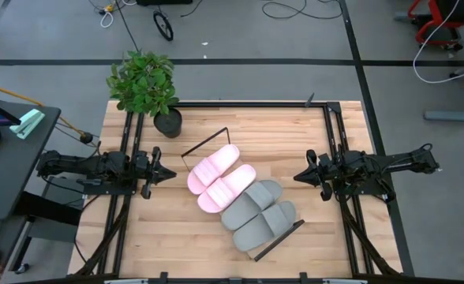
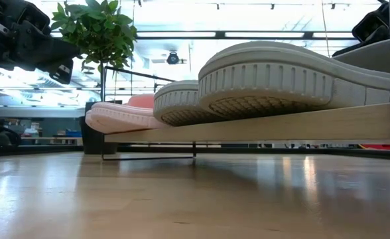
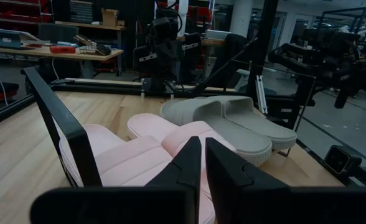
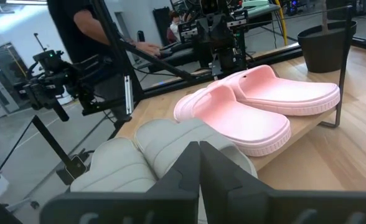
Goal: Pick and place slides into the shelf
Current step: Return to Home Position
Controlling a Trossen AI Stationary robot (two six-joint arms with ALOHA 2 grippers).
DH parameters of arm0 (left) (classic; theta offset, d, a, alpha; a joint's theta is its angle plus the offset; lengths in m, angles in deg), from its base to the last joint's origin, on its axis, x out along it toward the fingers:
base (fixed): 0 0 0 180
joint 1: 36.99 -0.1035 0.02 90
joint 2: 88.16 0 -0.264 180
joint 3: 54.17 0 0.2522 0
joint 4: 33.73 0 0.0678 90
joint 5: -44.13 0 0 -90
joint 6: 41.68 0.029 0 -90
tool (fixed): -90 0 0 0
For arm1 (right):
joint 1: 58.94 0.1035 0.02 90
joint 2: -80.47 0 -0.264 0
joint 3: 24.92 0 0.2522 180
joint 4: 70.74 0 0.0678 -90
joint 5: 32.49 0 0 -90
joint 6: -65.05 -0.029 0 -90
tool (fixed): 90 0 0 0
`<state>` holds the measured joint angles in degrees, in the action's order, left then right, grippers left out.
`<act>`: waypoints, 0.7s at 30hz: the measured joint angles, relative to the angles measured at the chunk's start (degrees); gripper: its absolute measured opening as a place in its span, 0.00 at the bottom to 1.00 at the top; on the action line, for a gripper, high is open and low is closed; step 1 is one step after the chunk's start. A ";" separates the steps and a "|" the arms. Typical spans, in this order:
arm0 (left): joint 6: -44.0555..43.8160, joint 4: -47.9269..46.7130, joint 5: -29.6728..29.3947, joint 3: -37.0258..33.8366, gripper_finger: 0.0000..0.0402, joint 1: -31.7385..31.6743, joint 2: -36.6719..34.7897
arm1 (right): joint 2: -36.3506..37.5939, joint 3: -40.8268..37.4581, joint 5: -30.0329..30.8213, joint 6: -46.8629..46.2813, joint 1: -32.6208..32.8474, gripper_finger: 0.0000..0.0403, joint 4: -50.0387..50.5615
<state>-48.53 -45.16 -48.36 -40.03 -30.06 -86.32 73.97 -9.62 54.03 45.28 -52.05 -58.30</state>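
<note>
Dark end effectors point(image 1: 167, 175) point(image 1: 298, 177) closed, empty

A robotics laboratory or workshop is shown. The wooden surface point(image 1: 177, 229) is enclosed by black metal rails point(image 1: 248, 103), loose cables point(image 1: 287, 9) are laid over the grey floor, and a workbench point(image 3: 77, 53) loaded with boxes and devices is seen behind. A person point(image 4: 86, 22) in dark clothes is standing among further equipment.

Two pink slides point(image 1: 214, 167), two grey slides point(image 1: 252, 203), one shelf point(image 2: 281, 126).
</note>
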 joint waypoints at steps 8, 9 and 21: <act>0.00 0.00 -0.01 0.00 0.08 -0.01 -0.01 | 0.00 0.00 -0.01 0.00 0.00 0.02 0.00; 0.00 0.00 0.01 0.00 0.08 -0.01 -0.01 | 0.00 0.00 0.00 0.00 0.00 0.02 -0.01; 0.00 0.00 0.01 0.00 0.09 -0.01 0.01 | 0.00 0.00 -0.01 0.00 0.00 0.02 -0.01</act>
<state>-48.53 -45.16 -48.35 -40.03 -30.07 -86.31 73.97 -9.62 54.02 45.28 -52.05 -58.31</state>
